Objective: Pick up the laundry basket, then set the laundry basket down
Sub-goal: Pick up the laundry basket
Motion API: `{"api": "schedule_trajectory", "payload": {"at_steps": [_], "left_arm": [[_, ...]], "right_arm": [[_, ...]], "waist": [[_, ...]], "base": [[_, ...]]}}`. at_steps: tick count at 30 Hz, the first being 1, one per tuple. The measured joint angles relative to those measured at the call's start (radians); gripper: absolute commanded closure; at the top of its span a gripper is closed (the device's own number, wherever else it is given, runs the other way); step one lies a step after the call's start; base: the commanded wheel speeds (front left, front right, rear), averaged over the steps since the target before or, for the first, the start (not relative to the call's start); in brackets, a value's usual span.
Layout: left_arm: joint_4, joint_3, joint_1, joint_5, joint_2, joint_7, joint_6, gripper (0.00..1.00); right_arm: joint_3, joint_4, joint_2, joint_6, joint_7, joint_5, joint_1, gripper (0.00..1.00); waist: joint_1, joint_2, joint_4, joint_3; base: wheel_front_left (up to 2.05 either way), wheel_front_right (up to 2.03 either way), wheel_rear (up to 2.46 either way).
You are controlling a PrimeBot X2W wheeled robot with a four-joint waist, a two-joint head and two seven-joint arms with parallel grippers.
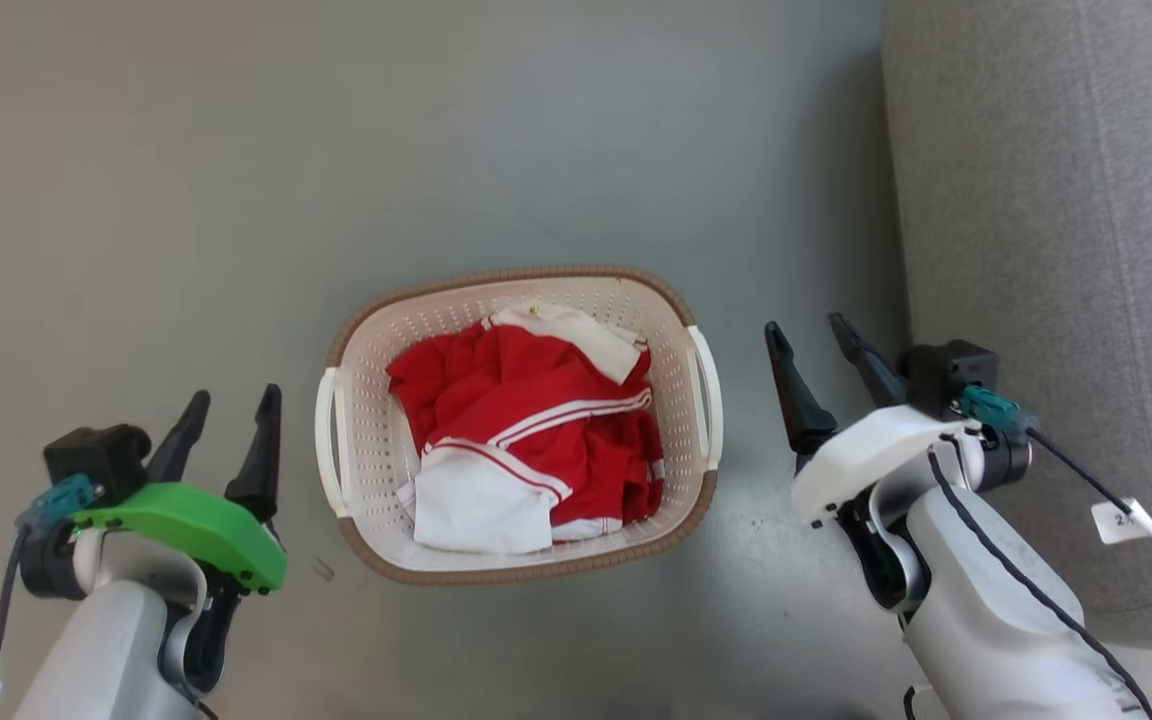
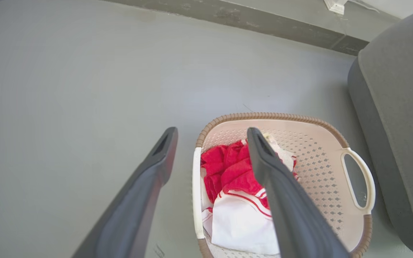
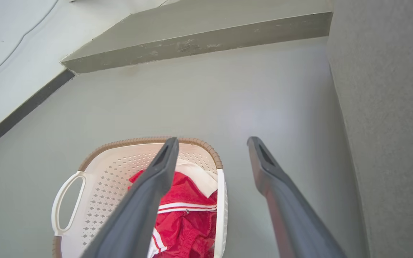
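The laundry basket (image 1: pixel 366 440) rests on the grey floor, cream-white and perforated with a brown rim and a white handle on each side. Red and white clothes (image 1: pixel 526 440) lie inside it. My left gripper (image 1: pixel 231 405) is open to the left of the basket's left handle, apart from it. My right gripper (image 1: pixel 806 335) is open to the right of the right handle, also apart. In the left wrist view the basket (image 2: pixel 321 157) lies to the lower right of my open left gripper (image 2: pixel 212 134). In the right wrist view the basket (image 3: pixel 106 179) sits lower left of my open right gripper (image 3: pixel 212 143).
A grey upholstered sofa (image 1: pixel 1056 250) stands close on the right, just beyond my right arm. A low step or ledge (image 3: pixel 192 39) and a wall with a dark baseboard lie beyond the basket. A small scrap (image 1: pixel 323 569) lies on the floor near the basket's front left corner.
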Motion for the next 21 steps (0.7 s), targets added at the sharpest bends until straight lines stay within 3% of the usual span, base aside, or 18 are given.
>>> {"api": "schedule_trajectory", "payload": {"at_steps": [6,21], "left_arm": [[0.039,-0.088,-0.075,-0.030,0.006,0.043,-0.001,0.00],[0.165,-0.182,-0.262,-0.119,0.031,0.114,-0.001,0.00]], "right_arm": [[0.050,0.074,-0.001,-0.001,0.012,0.058,-0.066,0.00],[0.163,0.206,-0.005,-0.022,0.058,0.161,-0.257,0.00]], "waist": [[0.0000,0.0000,0.002,0.073],[0.0000,0.0000,0.016,0.257]], "base": [[0.00,0.00,0.00],[0.00,0.00,0.00]]}}
